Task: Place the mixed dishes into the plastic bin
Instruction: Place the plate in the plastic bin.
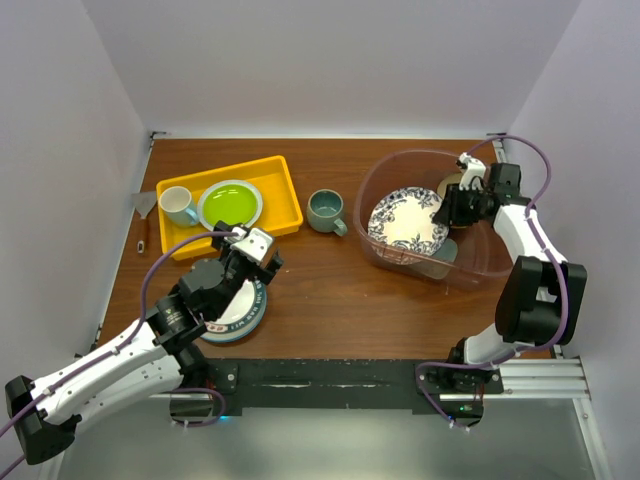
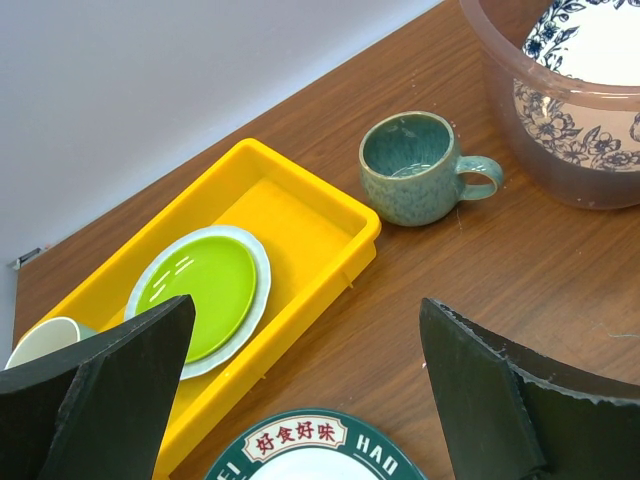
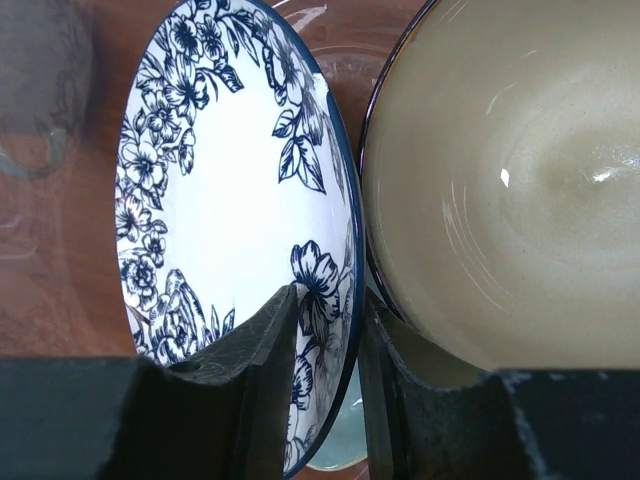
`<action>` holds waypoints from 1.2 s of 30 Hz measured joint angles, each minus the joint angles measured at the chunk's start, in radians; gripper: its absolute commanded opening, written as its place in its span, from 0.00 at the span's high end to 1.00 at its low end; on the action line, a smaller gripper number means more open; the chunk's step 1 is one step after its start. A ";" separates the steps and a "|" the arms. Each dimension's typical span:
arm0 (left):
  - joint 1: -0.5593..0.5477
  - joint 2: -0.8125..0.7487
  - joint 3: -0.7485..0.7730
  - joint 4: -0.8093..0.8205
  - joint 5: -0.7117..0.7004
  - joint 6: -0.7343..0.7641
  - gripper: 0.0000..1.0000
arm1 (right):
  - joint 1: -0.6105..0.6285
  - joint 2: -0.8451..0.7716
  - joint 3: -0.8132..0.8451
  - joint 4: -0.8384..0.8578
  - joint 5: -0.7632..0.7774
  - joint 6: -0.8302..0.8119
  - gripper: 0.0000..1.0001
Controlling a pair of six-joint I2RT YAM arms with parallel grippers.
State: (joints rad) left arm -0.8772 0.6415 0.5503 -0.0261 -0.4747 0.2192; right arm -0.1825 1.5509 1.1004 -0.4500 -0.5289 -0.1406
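The blue-patterned plate [image 1: 406,222] [image 3: 230,190] leans tilted inside the plastic bin [image 1: 480,262] [image 2: 560,160]. Beside it rests the tan bowl [image 3: 510,170]. My right gripper [image 1: 445,205] [image 3: 328,300] straddles the plate's rim, open, with a narrow gap at the rim. A pale green piece [image 3: 340,450] shows under the plate. Over the white plate with red marks [image 1: 240,312] [image 2: 300,455] hovers my left gripper [image 1: 245,245] [image 2: 305,305], wide open and empty. The grey-green mug [image 1: 325,210] [image 2: 410,168] stands on the table between tray and bin.
A yellow tray [image 1: 285,185] [image 2: 300,215] at the back left holds a lime-green plate [image 1: 230,205] [image 2: 200,285] and a white cup [image 1: 178,205] [image 2: 45,340]. A small scraper [image 1: 145,212] lies left of the tray. White walls close in on three sides.
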 measured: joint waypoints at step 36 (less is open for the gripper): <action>0.000 0.000 0.000 0.000 0.004 0.000 0.00 | 0.059 -0.001 -0.007 -0.067 0.101 -0.071 0.34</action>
State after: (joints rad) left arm -0.8772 0.6415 0.5503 -0.0265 -0.4706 0.2192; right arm -0.1238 1.5501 1.0935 -0.5171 -0.4282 -0.2111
